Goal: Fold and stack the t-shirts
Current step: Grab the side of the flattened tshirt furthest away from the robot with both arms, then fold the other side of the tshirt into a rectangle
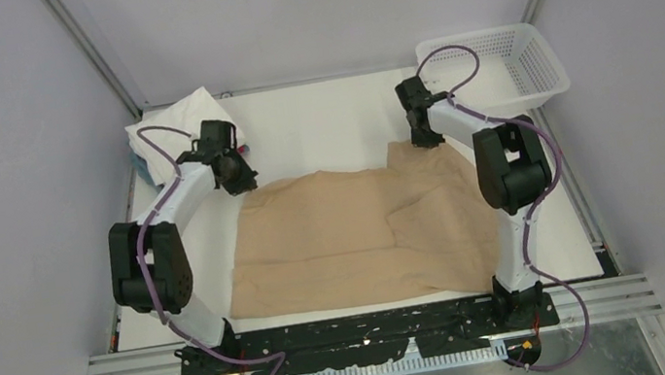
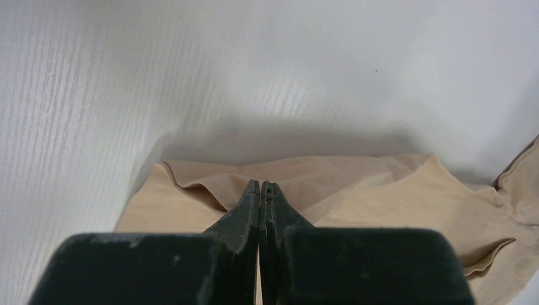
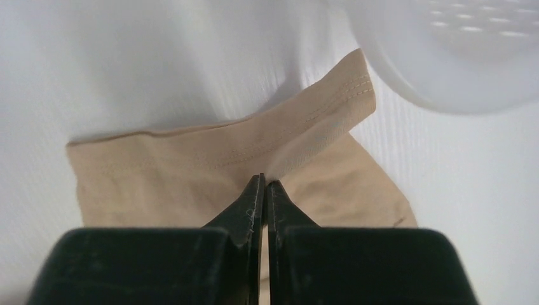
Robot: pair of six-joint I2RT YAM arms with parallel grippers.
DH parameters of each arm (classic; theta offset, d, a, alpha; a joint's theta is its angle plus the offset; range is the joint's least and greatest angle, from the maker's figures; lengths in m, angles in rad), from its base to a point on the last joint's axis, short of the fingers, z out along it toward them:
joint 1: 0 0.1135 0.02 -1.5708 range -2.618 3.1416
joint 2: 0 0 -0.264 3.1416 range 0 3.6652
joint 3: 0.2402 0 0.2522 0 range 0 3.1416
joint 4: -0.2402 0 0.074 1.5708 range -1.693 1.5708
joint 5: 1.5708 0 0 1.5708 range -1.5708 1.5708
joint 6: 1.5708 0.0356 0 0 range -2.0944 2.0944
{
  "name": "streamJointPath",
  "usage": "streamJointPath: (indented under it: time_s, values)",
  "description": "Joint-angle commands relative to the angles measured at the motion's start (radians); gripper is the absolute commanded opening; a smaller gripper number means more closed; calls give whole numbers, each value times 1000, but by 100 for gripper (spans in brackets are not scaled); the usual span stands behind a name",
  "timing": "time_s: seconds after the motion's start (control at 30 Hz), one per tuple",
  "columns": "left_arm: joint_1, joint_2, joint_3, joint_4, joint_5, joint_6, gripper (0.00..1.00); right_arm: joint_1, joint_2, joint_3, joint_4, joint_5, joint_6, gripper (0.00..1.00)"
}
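A tan t-shirt lies spread across the middle of the table, partly folded, with creases on its right half. My left gripper is at its far left corner, shut on the cloth, which puckers around the tips. My right gripper is at its far right corner, shut on the stitched hem, which stands lifted at the tips. A stack of folded t-shirts with a white one on top and a grey-blue edge sits at the back left, behind the left arm.
A white plastic mesh basket stands at the back right corner, close to the right gripper; its rim shows in the right wrist view. Grey walls enclose the table on three sides. A metal rail runs along the near edge.
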Motion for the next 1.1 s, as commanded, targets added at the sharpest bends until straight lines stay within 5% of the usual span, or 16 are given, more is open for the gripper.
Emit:
streamJointPath:
  time_s: [0.0, 0.63, 1.07]
  values:
    - [-9, -106, -69, 45, 2, 26, 0, 2, -182, -85, 96, 5, 0, 6]
    - [-21, -490, -365, -5, -48, 10, 0, 123, -600, -400, 77, 142, 3, 6]
    - [-21, -689, -477, -73, -79, 13, 0, 136, -844, -546, 26, 96, 6, 6]
